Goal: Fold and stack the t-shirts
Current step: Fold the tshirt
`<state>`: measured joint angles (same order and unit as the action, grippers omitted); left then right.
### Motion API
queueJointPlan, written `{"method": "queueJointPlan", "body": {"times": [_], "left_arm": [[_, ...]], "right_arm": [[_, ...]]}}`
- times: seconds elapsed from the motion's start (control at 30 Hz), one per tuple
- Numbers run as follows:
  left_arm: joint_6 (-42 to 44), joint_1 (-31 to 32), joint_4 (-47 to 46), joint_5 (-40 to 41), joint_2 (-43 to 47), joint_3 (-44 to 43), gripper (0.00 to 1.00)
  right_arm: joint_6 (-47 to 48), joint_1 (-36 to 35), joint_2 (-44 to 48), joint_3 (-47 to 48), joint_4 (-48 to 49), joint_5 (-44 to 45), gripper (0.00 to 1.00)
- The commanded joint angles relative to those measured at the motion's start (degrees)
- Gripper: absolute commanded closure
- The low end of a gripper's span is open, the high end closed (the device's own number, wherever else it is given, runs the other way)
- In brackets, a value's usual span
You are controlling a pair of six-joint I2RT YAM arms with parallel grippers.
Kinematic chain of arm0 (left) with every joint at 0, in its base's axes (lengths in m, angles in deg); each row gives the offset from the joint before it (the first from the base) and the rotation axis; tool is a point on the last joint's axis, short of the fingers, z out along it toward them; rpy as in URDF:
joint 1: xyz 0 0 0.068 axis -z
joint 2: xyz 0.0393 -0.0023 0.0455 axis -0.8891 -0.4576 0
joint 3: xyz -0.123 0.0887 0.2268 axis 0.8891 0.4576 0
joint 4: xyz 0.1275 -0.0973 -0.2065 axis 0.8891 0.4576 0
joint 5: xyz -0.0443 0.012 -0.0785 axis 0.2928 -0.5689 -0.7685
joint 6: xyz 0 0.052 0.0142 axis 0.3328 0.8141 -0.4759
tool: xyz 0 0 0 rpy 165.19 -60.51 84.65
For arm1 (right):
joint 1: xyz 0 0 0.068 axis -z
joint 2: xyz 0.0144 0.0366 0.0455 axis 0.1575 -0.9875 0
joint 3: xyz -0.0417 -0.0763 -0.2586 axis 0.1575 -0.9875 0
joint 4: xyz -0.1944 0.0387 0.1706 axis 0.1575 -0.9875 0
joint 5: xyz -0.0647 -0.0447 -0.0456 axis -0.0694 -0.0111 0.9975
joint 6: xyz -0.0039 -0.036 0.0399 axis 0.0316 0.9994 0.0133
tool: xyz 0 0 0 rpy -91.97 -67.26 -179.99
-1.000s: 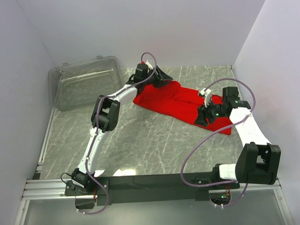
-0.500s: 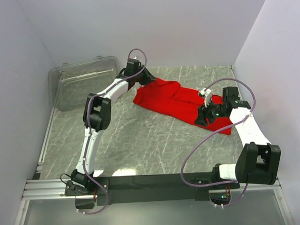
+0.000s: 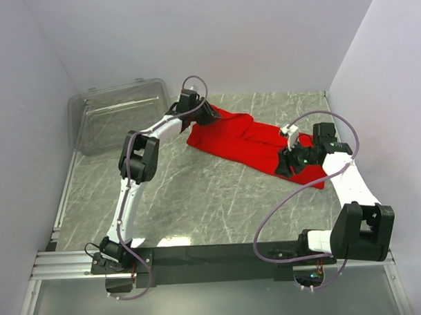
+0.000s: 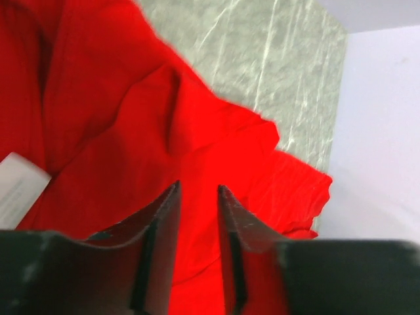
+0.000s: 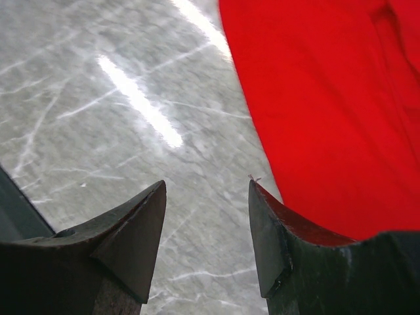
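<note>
Left gripper (image 4: 198,191) jaws: narrow gap with red cloth showing through it. We can't tell if a fold is pinched or just lying under the tips. Right gripper (image 5: 207,187) jaws: well apart, with bare marble table (image 5: 98,98) between them and nothing held. One finger sits right at the shirt's edge.

The red t-shirt (image 3: 244,142) lies rumpled in a long strip across the far right of the table. The left gripper is at its far-left end, the right gripper at its near-right end. A white label (image 4: 16,187) shows beside the left fingers, so we take that for the neck end.

We read the arms at opposite ends as a setup to pull the cloth flat before the first fold. Nothing is folded or stacked yet.

The clear plastic bin (image 3: 119,119) sits in the far-left corner, apart from the shirt.

Risk: the right jaws may close on the table beside the hem rather than on cloth.
</note>
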<state>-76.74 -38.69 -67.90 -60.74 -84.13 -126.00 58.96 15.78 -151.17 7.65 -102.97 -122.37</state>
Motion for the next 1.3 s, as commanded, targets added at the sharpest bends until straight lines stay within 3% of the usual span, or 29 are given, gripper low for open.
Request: {"method": "queueJointPlan", "body": {"times": [0.0, 0.13, 0.27, 0.43, 0.63, 0.9, 1.27], "left_arm": [[5.57, 0.36, -4.94, -0.47, 8.33, 4.17, 0.6], [13.48, 0.45, -1.79, 1.99, 18.6, 12.59, 0.48], [19.11, 0.53, 1.74, 6.82, 27.23, 22.88, 0.43], [17.45, 0.8, 8.41, 12.19, 33.47, 33.86, 0.43], [14.63, 0.62, 6.76, 16.59, 36.65, 43.72, 0.43], [18.5, 0.62, 6.4, 20.8, 32.26, 39.52, 0.44], [25.53, 0.18, 11.06, 21.77, 23.03, 28.27, 0.45]], "right_arm": [[-2.48, 1.27, 1.34, -0.06, 4.3, 5.46, 0.4], [-0.99, 4.61, -0.76, 3.18, 3.44, 8.19, 0.4], [3.84, 6.19, -3.31, 6.35, 0.62, 9.95, 0.39], [4.73, 6.37, -4.11, 7.5, -0.35, 8.99, 0.39], [2.97, 6.37, -3.5, 5.92, -0.26, 6.88, 0.39], [4.81, 6.37, -3.23, 2.4, 0.62, 14.34, 0.39], [4.46, 6.37, -2.97, 1.26, 0.8, 14.44, 0.39]]}}
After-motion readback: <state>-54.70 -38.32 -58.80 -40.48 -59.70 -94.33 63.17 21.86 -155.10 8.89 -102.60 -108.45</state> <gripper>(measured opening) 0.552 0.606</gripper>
